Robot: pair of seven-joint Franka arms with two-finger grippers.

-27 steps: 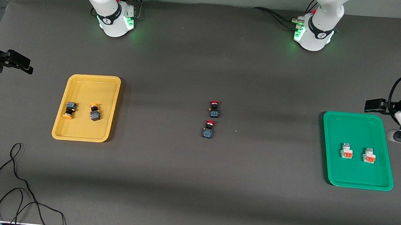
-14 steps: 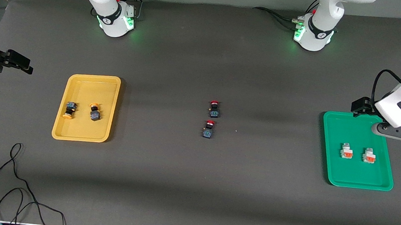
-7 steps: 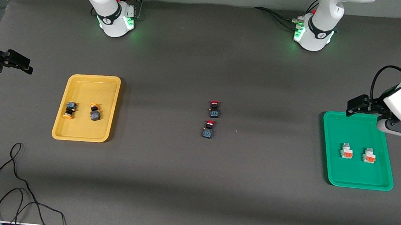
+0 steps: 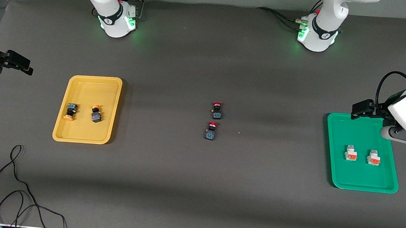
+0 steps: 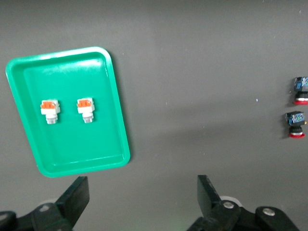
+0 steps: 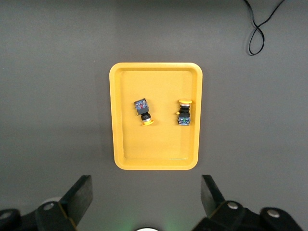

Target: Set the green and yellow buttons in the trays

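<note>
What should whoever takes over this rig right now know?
Left gripper: open, empty, up over the green tray's edge nearest the bases.
Right gripper: open, empty, waiting off the right arm's end of the table, past the yellow tray.
Yellow buttons: both in the yellow tray.
White buttons: both in the green tray.
Red buttons: mid-table, not part of the job.
Done: all four buttons look placed.
Left: nothing I can see but parking the arms.

My table (image 4: 196, 188) wears a dark grey mat; a loose black cable (image 4: 13, 189) curls near its front edge, perhaps unplugged.
</note>
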